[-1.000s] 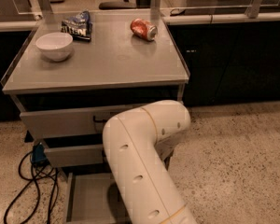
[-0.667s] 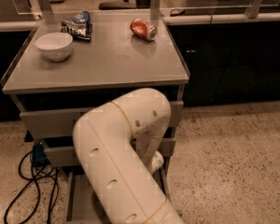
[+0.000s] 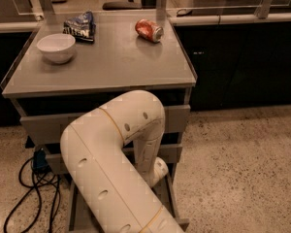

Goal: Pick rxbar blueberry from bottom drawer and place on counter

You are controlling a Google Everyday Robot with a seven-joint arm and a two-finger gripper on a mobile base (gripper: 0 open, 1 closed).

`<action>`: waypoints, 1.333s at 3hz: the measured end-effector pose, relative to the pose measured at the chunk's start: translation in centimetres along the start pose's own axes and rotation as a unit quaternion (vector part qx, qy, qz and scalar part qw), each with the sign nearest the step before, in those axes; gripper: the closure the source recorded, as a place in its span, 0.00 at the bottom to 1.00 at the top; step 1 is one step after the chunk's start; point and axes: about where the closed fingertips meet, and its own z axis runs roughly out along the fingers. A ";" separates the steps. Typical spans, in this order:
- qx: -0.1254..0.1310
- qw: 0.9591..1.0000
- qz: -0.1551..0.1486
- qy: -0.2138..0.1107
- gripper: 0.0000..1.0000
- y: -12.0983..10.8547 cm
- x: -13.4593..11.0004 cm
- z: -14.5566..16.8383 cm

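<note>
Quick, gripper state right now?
Gripper: cannot be told; it is hidden behind the arm, down at the open bottom drawer.

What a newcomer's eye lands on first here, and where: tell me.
The bulky cream-white robot arm fills the foreground, bent down toward the open grey bottom drawer, its end effector hidden behind it. On the flat grey metal counter sit a round white bowl at left, a blue-and-white chip bag behind it, and a red can lying on its side.

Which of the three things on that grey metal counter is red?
The cylindrical metal can on its side; the round bowl is white, the crinkled bag blue. The gripper is hidden low behind the arm.
</note>
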 end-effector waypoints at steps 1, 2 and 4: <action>0.010 1.000 -0.002 0.003 1.00 0.6 -0.4 -2.4; 0.028 0.998 0.036 0.030 1.00 0.6 4.2 -6.9; 0.029 0.997 0.055 0.036 1.00 1.4 5.6 -7.5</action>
